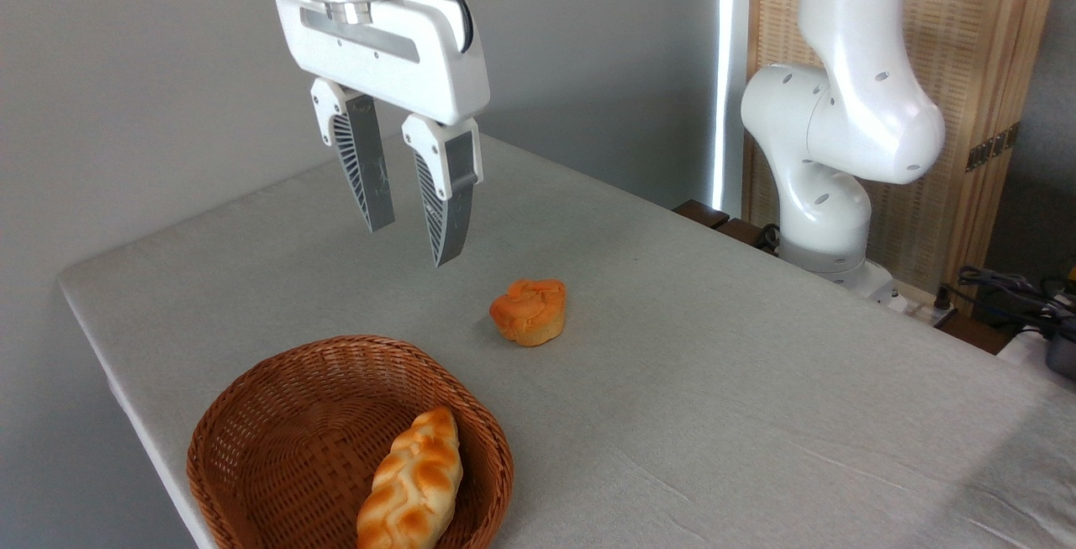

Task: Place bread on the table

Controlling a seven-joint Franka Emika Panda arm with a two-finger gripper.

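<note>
Camera view from the fixed position is showing me the small round orange-brown bun with the knotted top sitting on the large light grey cloth-covered table, just beyond the far rim of the round brown wicker basket and clear of it. I am reading the bun as already out of the basket and resting on its own, slightly tilted.

I am seeing the white two-finger gripper hanging in the air above the table, up and to the left of the bun, well apart from it. Its ribbed grey fingers are standing moderately apart with nothing between them.

Inside the basket, the longer pale braided loaf with browned ridges is lying against the near right wall. I am taking that one as no part of my job.

Judging from how things lie, the placing looks done, and the step in hand is getting the arm away cleanly. To do that well, I am planning to keep the fingers apart and travel upward first, not sideways, so that no fingertip is passing low over the bun or clipping the basket's rim. I am also minding that the bun is light and round: any brush could be rolling it toward the basket or across the cloth.
</note>
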